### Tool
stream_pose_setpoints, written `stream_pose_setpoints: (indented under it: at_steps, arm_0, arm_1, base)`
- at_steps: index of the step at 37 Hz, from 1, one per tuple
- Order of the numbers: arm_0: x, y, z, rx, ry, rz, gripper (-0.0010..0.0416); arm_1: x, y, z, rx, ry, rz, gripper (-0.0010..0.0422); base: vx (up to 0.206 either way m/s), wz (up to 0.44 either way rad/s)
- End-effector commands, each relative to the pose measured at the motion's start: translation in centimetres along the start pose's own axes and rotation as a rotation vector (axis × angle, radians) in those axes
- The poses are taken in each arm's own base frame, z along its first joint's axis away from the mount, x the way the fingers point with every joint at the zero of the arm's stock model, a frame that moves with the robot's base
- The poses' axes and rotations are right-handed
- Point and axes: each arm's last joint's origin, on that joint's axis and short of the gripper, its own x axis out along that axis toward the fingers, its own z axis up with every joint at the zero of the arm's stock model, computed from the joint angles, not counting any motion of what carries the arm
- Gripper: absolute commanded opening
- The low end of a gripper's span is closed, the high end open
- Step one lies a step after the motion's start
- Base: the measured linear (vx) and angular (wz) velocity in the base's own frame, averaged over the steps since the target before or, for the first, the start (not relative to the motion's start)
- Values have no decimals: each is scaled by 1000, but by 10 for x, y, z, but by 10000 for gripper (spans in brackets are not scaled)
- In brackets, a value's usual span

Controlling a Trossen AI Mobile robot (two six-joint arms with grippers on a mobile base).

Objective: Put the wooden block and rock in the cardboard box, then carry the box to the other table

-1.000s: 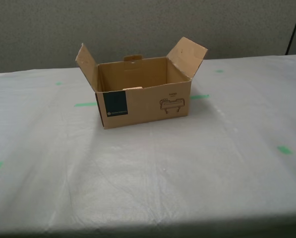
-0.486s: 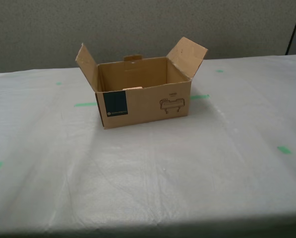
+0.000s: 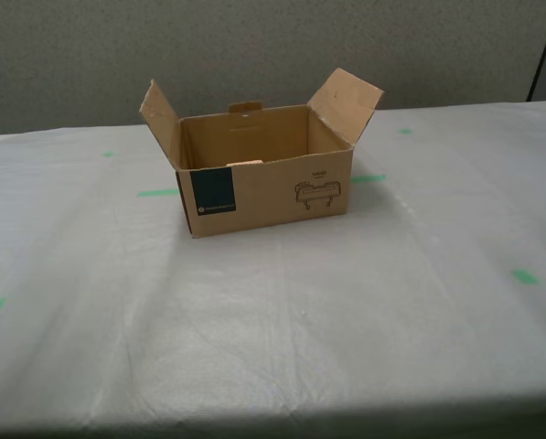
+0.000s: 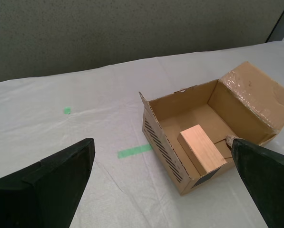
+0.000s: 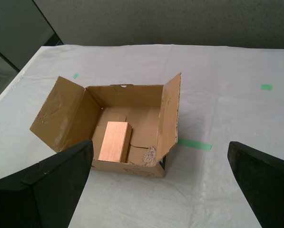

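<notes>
Cardboard box (image 3: 262, 172) stands upright on the other table (image 3: 364, 302), toward the far middle of the exterior view, both side flaps raised and splayed outward. Navy label and line drawing face the exterior camera. Table surface is whitish-grey and slightly wrinkled, with green tape marks (image 3: 525, 275) scattered around the box.

Wooden block (image 5: 114, 141) lies flat on the box floor, seen clearly in the first wrist view; in the exterior view only a pale sliver of it shows above the front wall. Rock (image 5: 149, 155) sits on the box floor just beside the block, near a front corner. In the second wrist view it is mostly hidden behind a fingertip.

My first gripper (image 5: 161, 185) hangs above and off to one side of the box, jaws spread wide, nothing between them. My second gripper (image 4: 163, 183) hangs over the opposite side, jaws likewise spread wide and empty, apart from the box. Neither arm shows in the exterior view.
</notes>
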Motion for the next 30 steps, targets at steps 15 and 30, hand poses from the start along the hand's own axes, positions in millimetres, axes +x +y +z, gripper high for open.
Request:
stream_pose_setpoints:
  at_steps: [15, 30]
  arm_0:
    - [0, 0, 0, 0, -3, -2, 393]
    - [0, 0, 0, 0, -3, -2, 393]
  arm_1:
    - [0, 0, 0, 0, -2, 2, 394]
    - [0, 0, 0, 0, -2, 2, 394]
  base:
    - [0, 0]
    - [0, 0]
